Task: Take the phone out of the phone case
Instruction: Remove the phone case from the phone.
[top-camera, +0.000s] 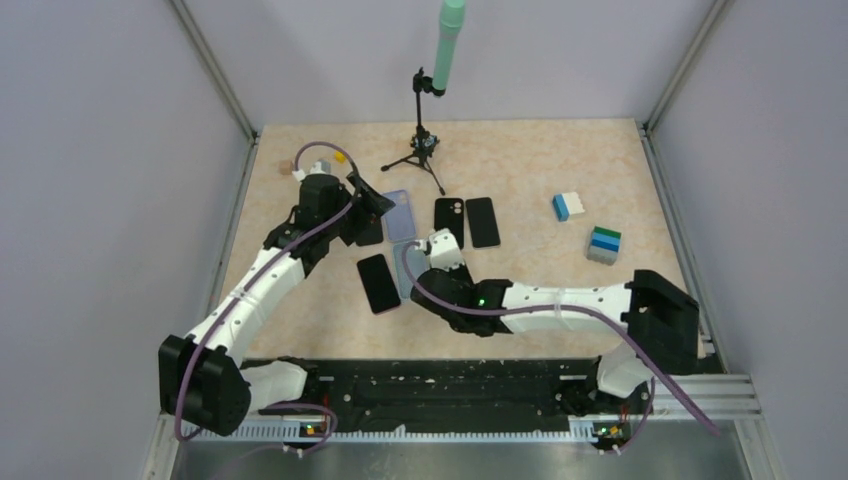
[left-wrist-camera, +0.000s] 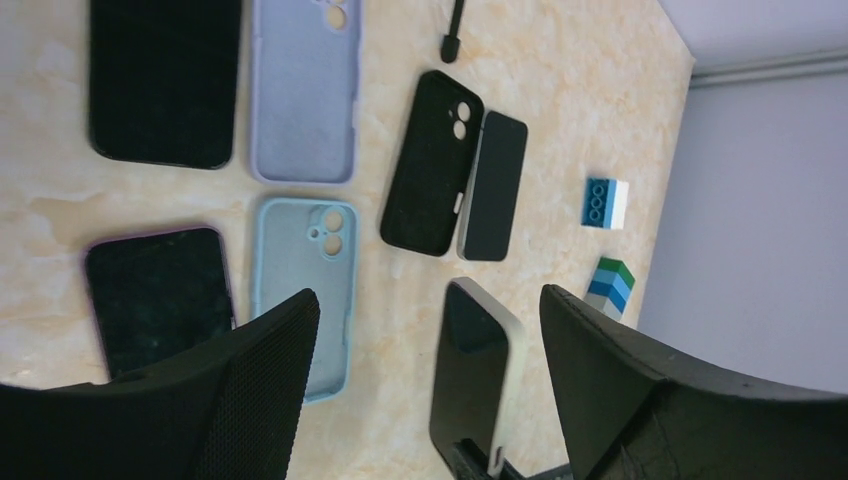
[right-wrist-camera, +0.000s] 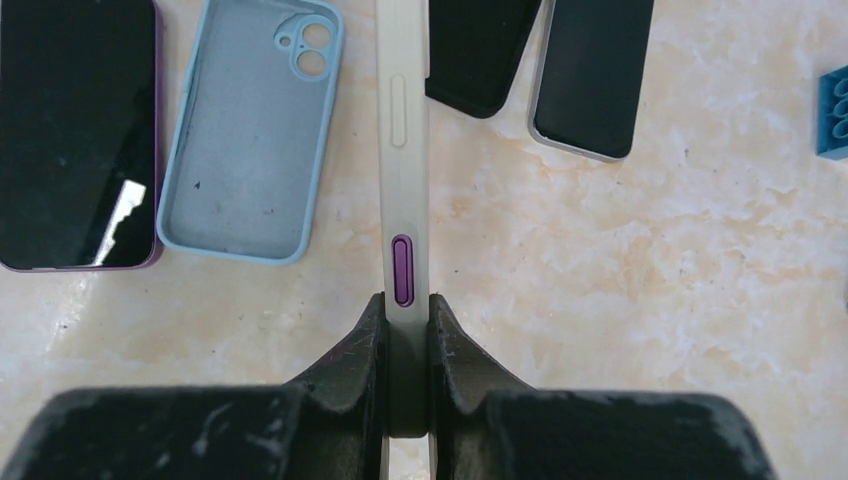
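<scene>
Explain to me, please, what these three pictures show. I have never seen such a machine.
Two robot arms are bolted at a table's near edge. One picture comes from a camera overhead; the other two come from a camera on each wrist. On the table lie several phones and empty cases, among them a light blue case, plus toy blocks and a small tripod. The right gripper has its jaws shut on a phone in a white case, held on edge. The left gripper hangs above with its jaws open, holding nothing.
</scene>
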